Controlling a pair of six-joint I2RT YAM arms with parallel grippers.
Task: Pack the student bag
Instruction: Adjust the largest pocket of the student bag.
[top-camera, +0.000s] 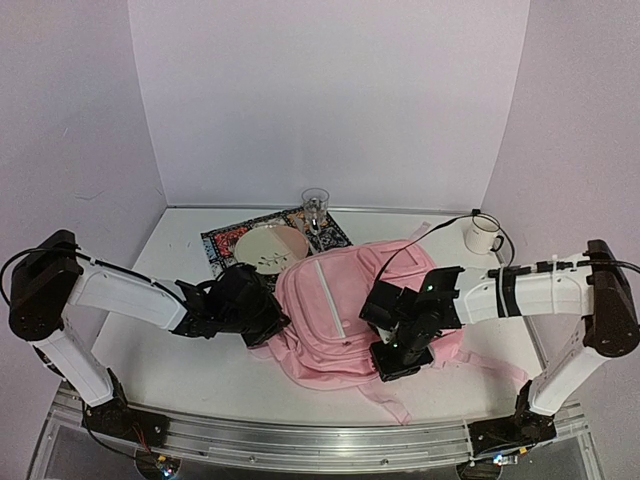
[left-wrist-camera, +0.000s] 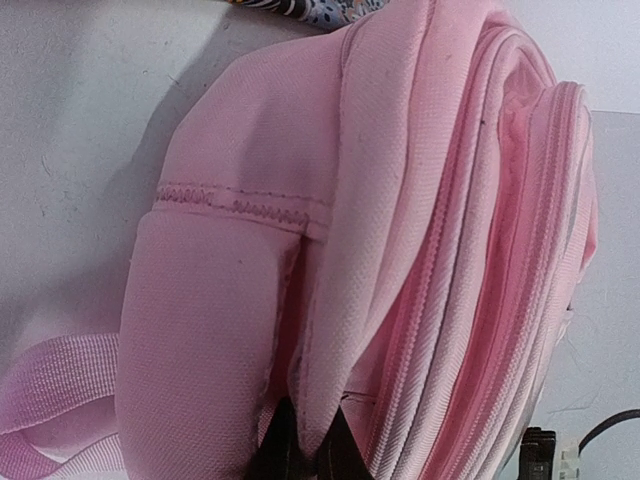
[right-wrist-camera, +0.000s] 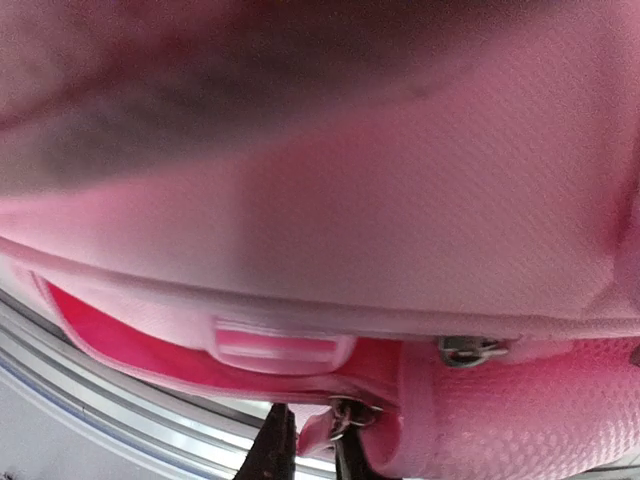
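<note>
My left pincer (left-wrist-camera: 305, 458) is clamped on a fold of the bag (top-camera: 325, 320), which lies mid-table (top-camera: 180, 370). My right pincer (right-wrist-camera: 310, 455) sits at a zip pull (right-wrist-camera: 347, 412); I cannot tell whether it grips. I should brace left firmly and draw the zip along its track.

Robotics laboratory test cell. A white bench (top-camera: 190, 370) is enclosed on three sides by plain panels (top-camera: 330, 100). An aluminium rail (top-camera: 320, 435) behind the jaws carries both arm bases (top-camera: 125, 420). Staged props stand beyond the jaws: mug (top-camera: 483, 235), glass (top-camera: 315, 208), plate (top-camera: 272, 247).
</note>
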